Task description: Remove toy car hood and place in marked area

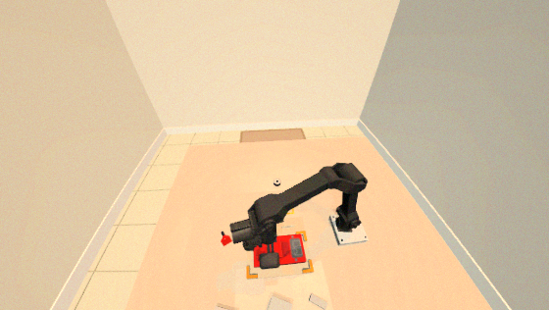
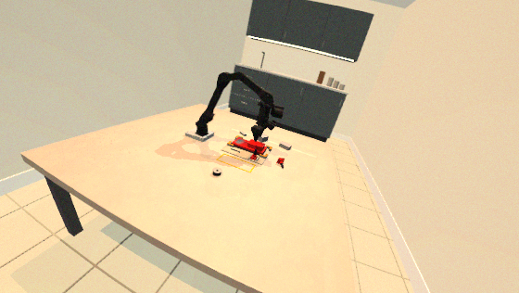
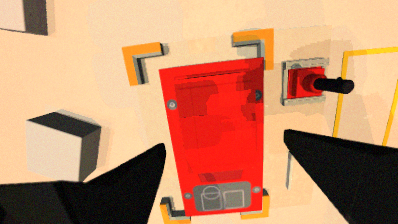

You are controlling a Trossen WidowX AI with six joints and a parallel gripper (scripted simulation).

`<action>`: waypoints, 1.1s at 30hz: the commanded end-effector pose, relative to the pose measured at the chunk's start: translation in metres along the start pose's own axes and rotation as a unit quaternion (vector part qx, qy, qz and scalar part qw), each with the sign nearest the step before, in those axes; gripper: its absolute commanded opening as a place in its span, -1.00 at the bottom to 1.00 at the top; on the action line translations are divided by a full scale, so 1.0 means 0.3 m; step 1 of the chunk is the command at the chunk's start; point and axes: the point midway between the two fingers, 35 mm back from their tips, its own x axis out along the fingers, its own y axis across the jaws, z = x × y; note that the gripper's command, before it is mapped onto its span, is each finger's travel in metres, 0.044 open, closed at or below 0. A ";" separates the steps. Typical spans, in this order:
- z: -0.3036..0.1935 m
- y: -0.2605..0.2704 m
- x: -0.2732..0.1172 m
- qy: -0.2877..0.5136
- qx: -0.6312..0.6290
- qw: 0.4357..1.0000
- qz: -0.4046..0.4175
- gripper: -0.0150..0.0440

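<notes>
The red toy car (image 1: pixel 295 260) (image 2: pixel 244 144) (image 3: pixel 256 205) lies between orange corner brackets. Its hood (image 2: pixel 258 146) (image 3: pixel 215 135), a raised red slab, is on the car, opposite the grey panel end. My gripper (image 3: pixel 224 142) is open and empty, pointing down over the car. In the wrist view one fingertip is on each side of the car; whether they touch it is not clear. In the top view the arm and fingers hide part of the hood. The marked area is a yellow outline (image 2: pixel 234 166) (image 3: pixel 370 50) beside the car, with nothing seen inside it in the exterior view.
A red part with a black peg (image 3: pixel 305 82) stands in a grey holder between car and outline, its peg reaching toward the outline. A similar red part (image 1: pixel 225 239) (image 2: pixel 281 161) lies apart. Grey blocks (image 2: pixel 284 146) (image 3: pixel 55 150) and a small round piece (image 1: pixel 276 182) (image 2: pixel 217 171) are around.
</notes>
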 end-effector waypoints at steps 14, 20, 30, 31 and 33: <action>0.001 0.001 0.054 -0.001 0.002 1.000 -0.002 1.00; 0.000 0.002 0.073 -0.001 0.002 1.000 -0.002 1.00; -0.001 0.002 0.093 -0.001 0.002 1.000 -0.002 1.00; -0.001 0.002 0.094 -0.001 0.002 1.000 -0.002 1.00; -0.001 0.002 0.098 -0.001 0.002 1.000 -0.002 1.00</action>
